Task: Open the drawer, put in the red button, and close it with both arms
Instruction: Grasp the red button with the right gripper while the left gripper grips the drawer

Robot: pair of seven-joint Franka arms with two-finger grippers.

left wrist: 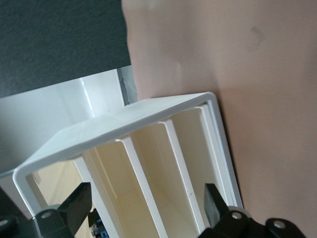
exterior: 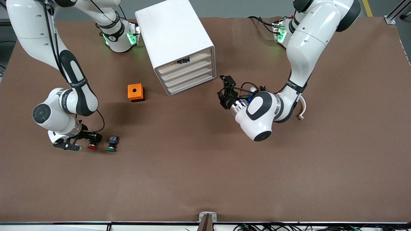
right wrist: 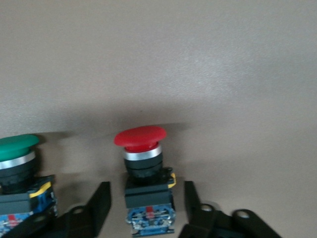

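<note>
Red button (exterior: 92, 146) lying on its side on the brown table (exterior: 205, 166), at the right arm's end and near the front camera, its round red cap turned toward that camera and its black-and-blue body pointing back into the right gripper (exterior: 87, 140). In the right wrist view the red button (right wrist: 143, 176) sits between the two black fingers (right wrist: 96, 206) of the right gripper (right wrist: 147, 206); a narrow gap shows on each side of the body, so the fingers flank it without visibly touching it, standing at a moderate width. No lift is seen: the button rests on the table surface.

Green-capped button (exterior: 112, 143) lying just beside the red one, on the side toward the left arm's end, outside the right gripper's fingers; also seen in the right wrist view (right wrist: 17, 166).

Orange box (exterior: 135, 92) with a round hole on top, farther from the front camera than both buttons, near the white cabinet (exterior: 178, 41).

Cabinet with four stacked fronts; the drawer (exterior: 189, 68), the top one, appears closed, flush with the others.

Left gripper (exterior: 224, 88) level with the cabinet's fronts, beside the cabinet toward the left arm's end, fingers spread wide and holding nothing. In the left wrist view the left gripper (left wrist: 148, 206) faces the cabinet (left wrist: 124, 134) with both fingers (left wrist: 79, 203) apart
</note>
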